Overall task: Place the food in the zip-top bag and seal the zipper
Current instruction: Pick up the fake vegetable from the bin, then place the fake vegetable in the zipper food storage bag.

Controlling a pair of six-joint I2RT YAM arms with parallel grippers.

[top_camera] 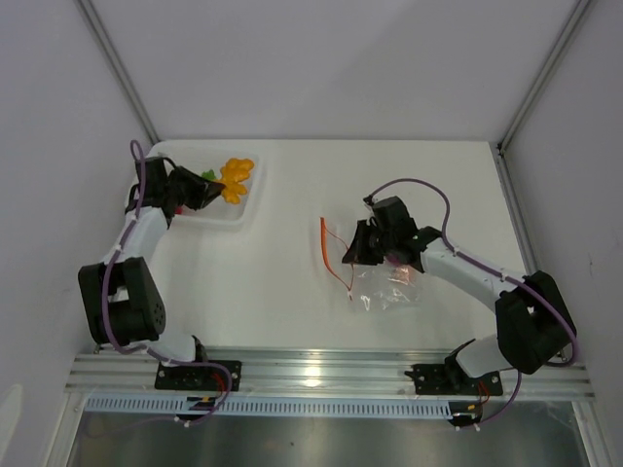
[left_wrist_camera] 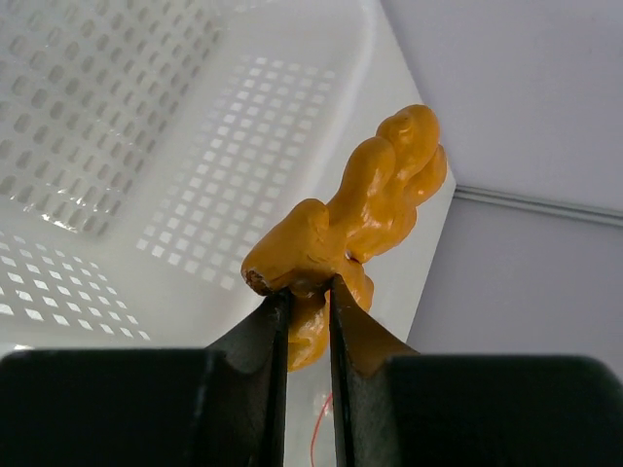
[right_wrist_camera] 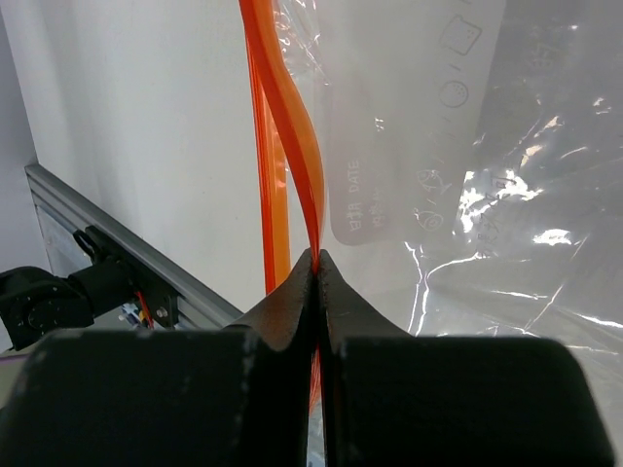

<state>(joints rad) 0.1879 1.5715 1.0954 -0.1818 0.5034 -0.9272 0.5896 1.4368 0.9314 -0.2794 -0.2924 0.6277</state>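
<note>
The left hand [left_wrist_camera: 310, 288] pinches the lower end of the orange-yellow long food [left_wrist_camera: 355, 216] between its narrow fingers, holding it just above the white slotted basket [left_wrist_camera: 195, 165] at the far left of the surface [top_camera: 282, 282]. Something green [top_camera: 207, 175] shows in the basket beside that hand.

Over on the right, the right hand [right_wrist_camera: 315, 261] is clamped tight on the zipper [right_wrist_camera: 288, 117], the orange-red strip along the mouth of the zip-top bag [right_wrist_camera: 467, 195]. The clear bag lies crinkled on the surface near the middle, its mouth facing left toward the basket.
</note>
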